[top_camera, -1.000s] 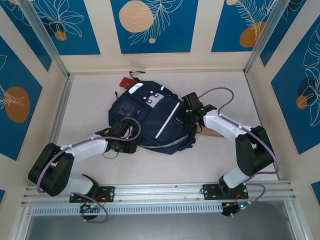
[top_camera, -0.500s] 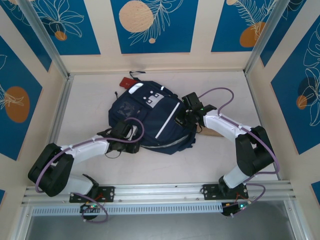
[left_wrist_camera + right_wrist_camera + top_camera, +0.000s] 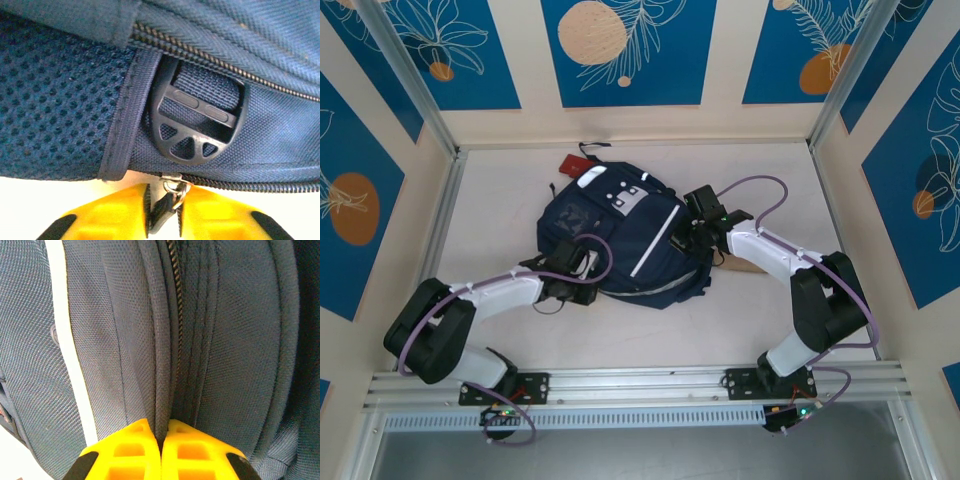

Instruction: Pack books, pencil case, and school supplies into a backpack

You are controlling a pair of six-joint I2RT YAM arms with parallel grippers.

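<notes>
The backpack [image 3: 620,245] lies mid-table, top twd 12 o'clock, and looks zipped. Its zip pull [image 3: 167,201] sits at the 8 o'clock edge, nipped btw the L gripper [image 3: 163,196] fingers. The track runs off twd 3 o'clock in the wrist view. R gripper [image 3: 161,432], at the 3 o'clock side, is clenched on a seam fold. L arm is nearer the pull.

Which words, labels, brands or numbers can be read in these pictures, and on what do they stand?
No text is readable.
White-grey patch on the backpack: dark marks, too small to read.
Buckle, zip pull: no lettering visible.
</notes>
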